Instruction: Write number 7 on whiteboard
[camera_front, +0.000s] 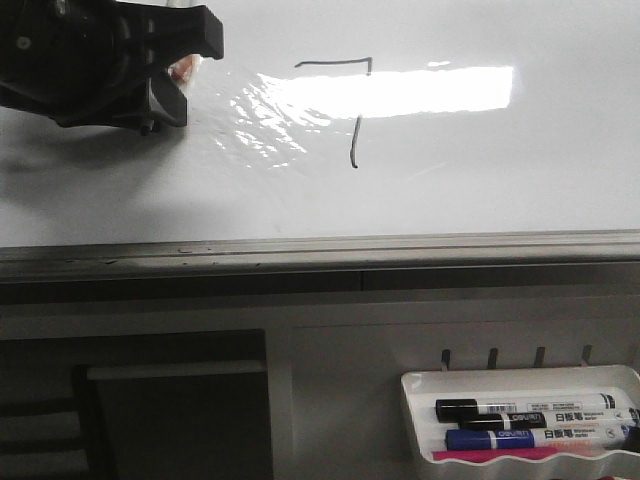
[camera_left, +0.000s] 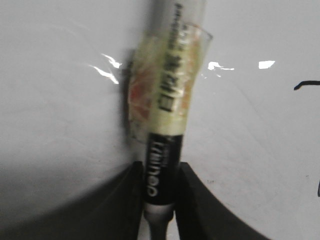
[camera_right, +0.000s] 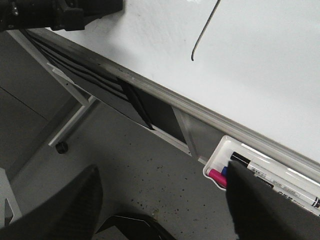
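Note:
A black number 7 (camera_front: 355, 105) is drawn on the whiteboard (camera_front: 480, 180), its top stroke above the light glare and its downstroke below it. Its downstroke also shows in the right wrist view (camera_right: 202, 32). My left gripper (camera_left: 159, 192) is shut on a black-and-white marker (camera_left: 167, 125) wrapped in yellowish tape. In the front view the left gripper (camera_front: 185, 70) is at the board's upper left, well left of the 7. My right gripper (camera_right: 162, 197) is open and empty, below the board over the grey floor.
A grey metal frame edge (camera_front: 320, 250) runs along the whiteboard's bottom. A white marker tray (camera_front: 420, 400) at lower right holds black, blue and pink markers (camera_front: 530, 425). The tray (camera_right: 215, 162) lies close to my right finger (camera_right: 260, 205). A dark panel (camera_front: 170, 400) is lower left.

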